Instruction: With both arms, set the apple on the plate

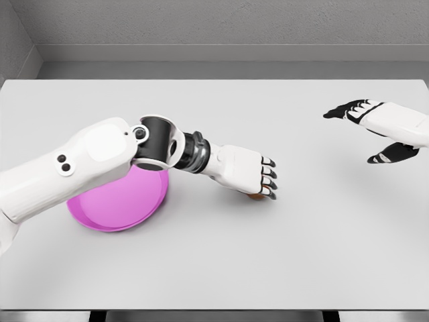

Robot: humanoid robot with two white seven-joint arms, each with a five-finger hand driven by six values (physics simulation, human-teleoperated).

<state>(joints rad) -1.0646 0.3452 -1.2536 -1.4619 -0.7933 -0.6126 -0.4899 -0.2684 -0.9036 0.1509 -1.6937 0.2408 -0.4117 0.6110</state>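
My left hand (258, 180) lies palm down near the table's middle, its fingers curled over a small reddish object, the apple (255, 196). Only a sliver of the apple peeks out below the fingertips. The pink plate (114, 208) rests on the table at the left, partly covered by my left forearm and elbow. It lies about one hand's length to the left of the apple. Over the table's right side floats my right hand (369, 131), fingers spread and holding nothing, well away from the apple.
The grey table (214, 268) runs to a front edge at the picture's bottom. Behind its far edge rises a grey wall.
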